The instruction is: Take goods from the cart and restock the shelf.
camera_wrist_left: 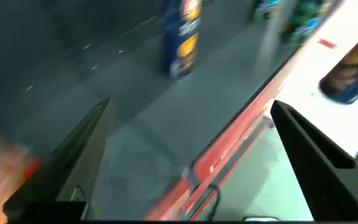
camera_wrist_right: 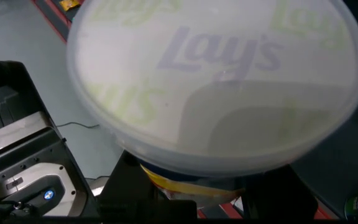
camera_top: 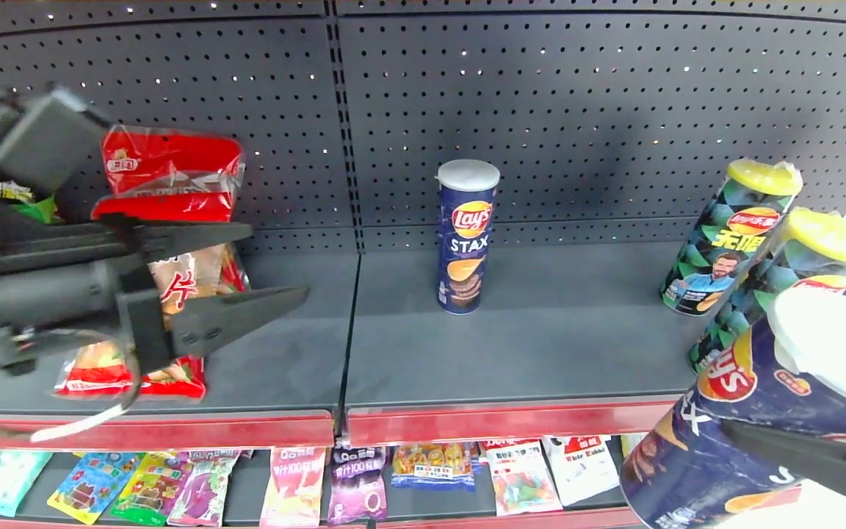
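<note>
A blue chips can (camera_top: 467, 235) with a grey lid stands upright at the middle of the dark shelf (camera_top: 526, 353); it also shows far off in the left wrist view (camera_wrist_left: 180, 37). My left gripper (camera_top: 276, 263) hangs open over the shelf's left section, in front of a red snack bag (camera_top: 170, 176), with nothing between its fingers (camera_wrist_left: 79, 162). At the lower right, off the shelf's front edge, my right gripper (camera_top: 761, 419) is shut on a second blue chips can (camera_top: 731, 397), tilted with its white lid (camera_wrist_right: 216, 81) toward the wrist camera.
Two green chips cans with yellow lids (camera_top: 731, 242) (camera_top: 790, 286) stand at the shelf's right end. The shelf's front lip is red (camera_top: 504, 422). Several snack packets (camera_top: 357, 485) lie on the shelf below. A perforated back panel (camera_top: 540, 110) closes the rear.
</note>
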Robot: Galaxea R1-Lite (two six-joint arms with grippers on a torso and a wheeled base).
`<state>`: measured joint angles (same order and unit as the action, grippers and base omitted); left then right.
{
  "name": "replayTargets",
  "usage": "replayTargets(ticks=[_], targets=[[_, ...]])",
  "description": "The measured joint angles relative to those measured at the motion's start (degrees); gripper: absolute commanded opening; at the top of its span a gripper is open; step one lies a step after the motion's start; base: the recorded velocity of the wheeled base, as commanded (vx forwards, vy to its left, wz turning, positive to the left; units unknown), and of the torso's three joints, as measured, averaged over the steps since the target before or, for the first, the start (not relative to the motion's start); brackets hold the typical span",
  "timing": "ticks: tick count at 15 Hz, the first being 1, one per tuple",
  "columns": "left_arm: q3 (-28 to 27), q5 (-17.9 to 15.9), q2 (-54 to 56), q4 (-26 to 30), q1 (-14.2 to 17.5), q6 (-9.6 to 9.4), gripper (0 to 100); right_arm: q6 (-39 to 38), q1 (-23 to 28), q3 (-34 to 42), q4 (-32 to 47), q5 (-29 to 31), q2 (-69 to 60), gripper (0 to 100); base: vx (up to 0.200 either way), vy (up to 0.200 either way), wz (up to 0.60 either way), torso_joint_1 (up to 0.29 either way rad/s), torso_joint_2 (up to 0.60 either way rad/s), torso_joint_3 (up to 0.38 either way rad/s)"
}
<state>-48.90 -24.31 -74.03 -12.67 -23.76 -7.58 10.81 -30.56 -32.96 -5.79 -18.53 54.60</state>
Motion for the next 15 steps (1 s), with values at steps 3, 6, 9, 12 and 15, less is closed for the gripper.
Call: replayTargets(ticks=[3,6,9,12,15], targets=[[-8.05,-2.01,-14.88,-7.83,-4.55,-0.32,100,-0.04,0.05,-0.2,0.18,0.63,0.0,0,0.0,0.0,0.0,0.0,0.0,0.0],[-16.7,-2.57,-25.69,-11.23,-6.39,-1.12,100,-0.06,0.28,0.13,0.33,0.66,-0.17,0,0.0,0.0,0.0,0.0,0.0,0.0],[-23.19,-2.76,-32.44,-11.45,-5.97,-4.67,100,-0.01,0.33,0.13,0.33,0.63,-0.13,0,0.0,0.0,0.0,0.0,0.0,0.0],[-26.47,-2.84,-36.46,-11.3,-5.1,-5.61,100,-0.04,0.35,-0.02,0.35,0.63,-0.11,0,0.0,0.0,0.0,0.0,0.0,0.0],[-30.29,-3.63,-39.33,-11.3,-4.96,-5.61,100,-0.04,0.38,0.24,0.38,0.63,-0.33,0,0.0,0.0,0.0,0.0,0.0,0.0]])
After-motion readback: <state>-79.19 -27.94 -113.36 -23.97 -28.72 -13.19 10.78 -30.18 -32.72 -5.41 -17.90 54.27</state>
